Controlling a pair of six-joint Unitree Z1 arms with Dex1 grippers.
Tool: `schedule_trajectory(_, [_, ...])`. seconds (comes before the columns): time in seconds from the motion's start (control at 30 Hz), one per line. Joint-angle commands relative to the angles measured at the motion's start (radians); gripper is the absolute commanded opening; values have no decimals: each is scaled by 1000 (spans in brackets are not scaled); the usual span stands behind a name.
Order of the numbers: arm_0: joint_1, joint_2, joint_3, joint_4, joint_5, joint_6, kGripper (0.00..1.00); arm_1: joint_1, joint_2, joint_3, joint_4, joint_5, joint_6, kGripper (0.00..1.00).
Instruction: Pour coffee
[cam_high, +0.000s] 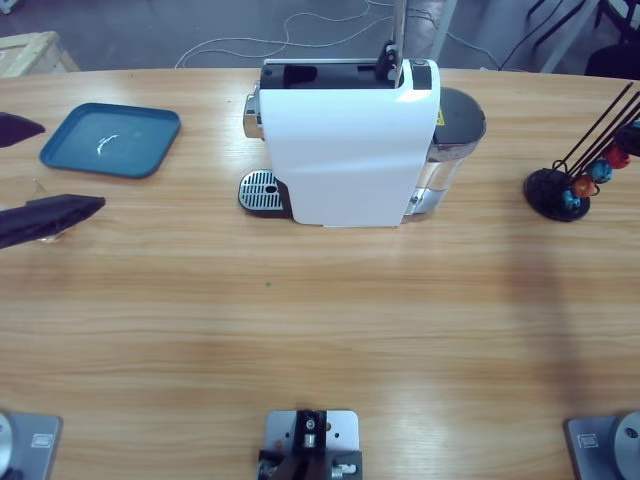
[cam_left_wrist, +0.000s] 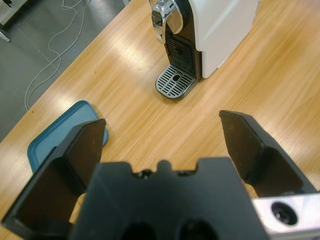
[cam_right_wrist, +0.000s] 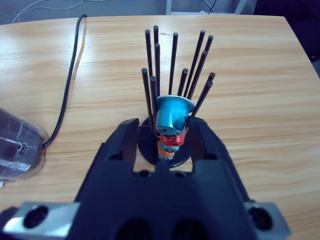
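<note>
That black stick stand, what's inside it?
Small capsules are stacked between the black stick stand's rods: a blue capsule on top, orange-red ones beneath. The right gripper is by the top one.

I count one white coffee machine (cam_high: 345, 150) with one drip grate (cam_high: 261, 190), one blue tray (cam_high: 110, 139), one black capsule rack (cam_right_wrist: 167, 95) and at least three capsules (cam_right_wrist: 172, 117) stacked in it.

table (cam_high: 300, 330): long, light wood | floor (cam_high: 150, 30): grey, white cables (cam_high: 250, 45) | crate (cam_high: 30, 52) top-left
</note>
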Motion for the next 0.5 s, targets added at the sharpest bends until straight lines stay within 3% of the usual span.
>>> schedule_trajectory(0.03, [-7,31,26,-12,15,-7,986,-17,45,23,-15,23,-15,301])
schedule_trajectory(0.2, [-7,25,31,-12,15,-7,987,-17,58,21,-15,24,-18,284])
schedule_trajectory(0.27, [-7,24,30,-12,15,-7,987,-17,61,21,-17,22,-24,41])
schedule_trajectory(0.5, [-7,25,29,-12,15,-8,987,-20,54,23,-29,-5,-25,0])
